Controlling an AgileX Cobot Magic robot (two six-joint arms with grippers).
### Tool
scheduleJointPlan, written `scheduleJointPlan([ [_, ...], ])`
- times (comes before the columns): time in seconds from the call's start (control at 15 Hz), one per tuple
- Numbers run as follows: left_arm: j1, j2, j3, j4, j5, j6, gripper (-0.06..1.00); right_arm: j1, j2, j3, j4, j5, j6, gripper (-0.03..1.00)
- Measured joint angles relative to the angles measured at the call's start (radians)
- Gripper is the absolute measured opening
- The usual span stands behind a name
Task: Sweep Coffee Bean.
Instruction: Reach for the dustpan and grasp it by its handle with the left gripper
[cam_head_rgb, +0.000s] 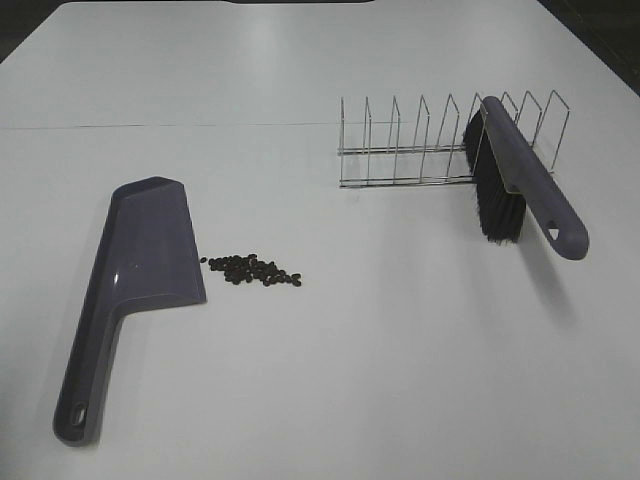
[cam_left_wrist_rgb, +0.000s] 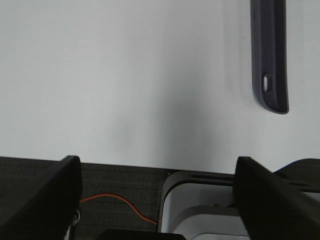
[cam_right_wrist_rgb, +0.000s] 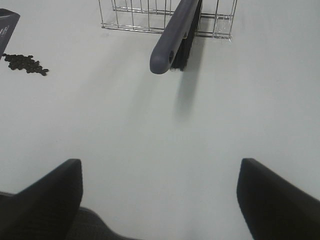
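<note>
Coffee beans (cam_head_rgb: 255, 270) are lying in a small loose cluster on the table (cam_head_rgb: 350, 380), just beside the wide end of the dustpan (cam_head_rgb: 150, 245), on your left side. The dustpan is lying flat, its handle pointing toward the near edge. The brush (cam_head_rgb: 515, 180) is leaning in the wire rack (cam_head_rgb: 400, 150) on your right, well apart from the beans. Its bristles are pointing down at the table and its handle end is sticking out toward you. Your left gripper (cam_left_wrist_rgb: 157, 162) is hanging over the table's near edge, jaws spread wide and holding nothing. Your right gripper (cam_right_wrist_rgb: 160, 162) is likewise standing open and empty, facing the brush.
</note>
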Motion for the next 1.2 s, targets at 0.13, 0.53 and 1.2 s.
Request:
scheduleJointPlan([
  [0.13, 0.0, 0.075, -0.019, -0.009, -0.075, -0.028, 0.76, 0.0, 0.0, 0.0, 0.0, 0.0, 0.0, 0.73],
  [0.53, -0.068, 0.565, -0.196, -0.084, -0.201, -0.012, 0.76, 0.0, 0.0, 0.0, 0.0, 0.0, 0.0, 0.73],
  [1.2, -0.269, 0.972, -0.318, -0.104, -0.392, -0.092, 0.76, 0.0, 0.0, 0.0, 0.0, 0.0, 0.0, 0.73],
])
